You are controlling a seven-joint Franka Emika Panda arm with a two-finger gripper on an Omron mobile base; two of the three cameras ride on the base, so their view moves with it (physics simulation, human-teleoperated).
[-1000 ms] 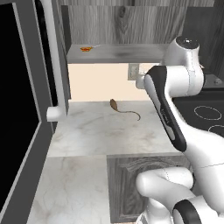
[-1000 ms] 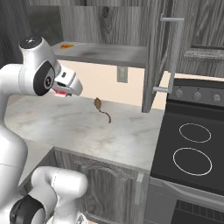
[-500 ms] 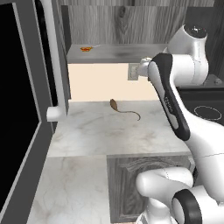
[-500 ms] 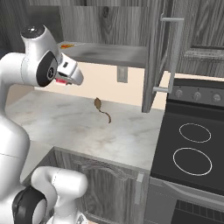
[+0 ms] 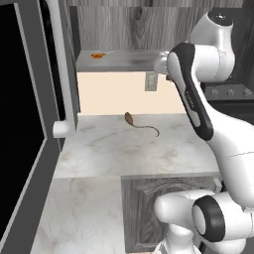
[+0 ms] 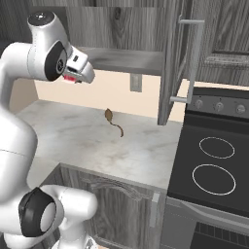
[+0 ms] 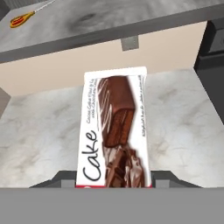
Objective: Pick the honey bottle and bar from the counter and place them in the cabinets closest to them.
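One bar (image 7: 114, 131) fills the middle of the hand view, a white packet printed "Cake" with a brown slice pictured on it, its lower end pinched between the gripper (image 7: 114, 183) fingers, which are pressed in on it. In the right base view the gripper (image 6: 78, 73) sits at upper left, raised level with the open cabinets (image 6: 127, 59), with a sliver of red at its tip. In the left base view the hand is largely hidden behind the arm at upper right.

One brown teardrop thing (image 5: 130, 118) with a thin tail lies on the counter (image 5: 129, 149) at mid-frame; the right base view shows it too (image 6: 109, 115). One small orange object (image 5: 97, 55) rests on the cabinet shelf at upper left of the left base view, and at the top left corner of the hand view (image 7: 19, 19). The right base view adds one black stovetop (image 6: 214, 165) with two rings at lower right, and one open cabinet door (image 6: 182, 58).
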